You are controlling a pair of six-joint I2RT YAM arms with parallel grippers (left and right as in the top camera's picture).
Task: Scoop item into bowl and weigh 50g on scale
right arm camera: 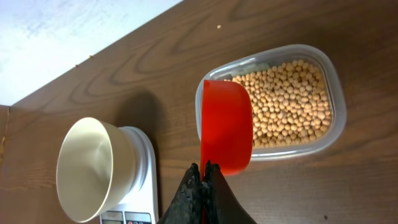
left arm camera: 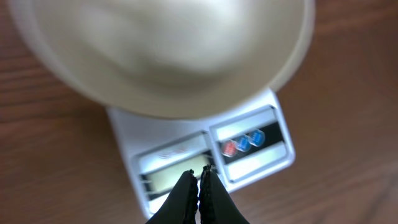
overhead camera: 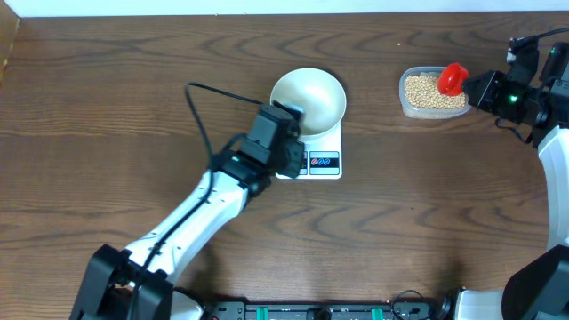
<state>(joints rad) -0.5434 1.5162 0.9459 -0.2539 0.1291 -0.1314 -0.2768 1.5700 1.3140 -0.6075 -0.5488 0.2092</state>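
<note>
Dark brown wood-grain desk (overhead camera: 107,89) is carrying everything. Reaching diagonally from the near edge, the left arm (overhead camera: 191,213) is pointing its left gripper (left arm camera: 199,175), pinched together and empty, down over the display of the small white rectangular scale (overhead camera: 327,142), which is bearing the round white bowl (overhead camera: 308,102). Farther right, the right gripper (right arm camera: 202,171) is clamping the red plastic scoop (right arm camera: 225,127) over the clear plastic tub (right arm camera: 292,150) of beige-yellow beans (right arm camera: 286,106).

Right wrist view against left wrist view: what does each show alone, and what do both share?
Right wrist only: the right gripper holding a red scoop over the clear tub of beans. Left wrist only: the left gripper, shut, over the display of the scale. Both: the white bowl sitting on the scale.
</note>
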